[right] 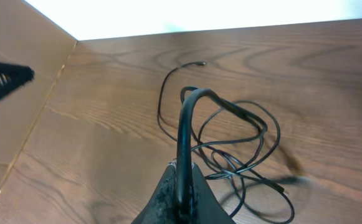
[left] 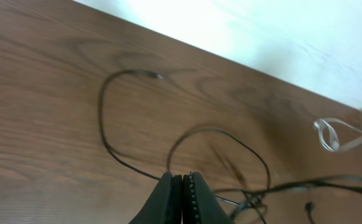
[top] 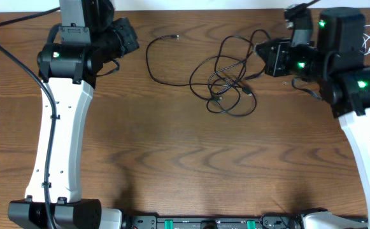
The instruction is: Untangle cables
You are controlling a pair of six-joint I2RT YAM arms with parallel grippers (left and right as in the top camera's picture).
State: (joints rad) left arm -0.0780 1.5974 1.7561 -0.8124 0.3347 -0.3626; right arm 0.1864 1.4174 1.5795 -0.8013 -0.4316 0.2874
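Thin black cables [top: 226, 79] lay tangled on brown wooden table [top: 172, 146], right gripper [right: 182, 174] pinched a raised loop of them, left gripper [left: 182, 183] closed on nothing.

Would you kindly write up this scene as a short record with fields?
surface: wooden table
tangle: black cables knotted mid-table
white cable: apart from the tangle, by the right arm
left gripper: jaws shut, nothing seen between them
right gripper: jaws shut on a black cable that arches up from the tangle
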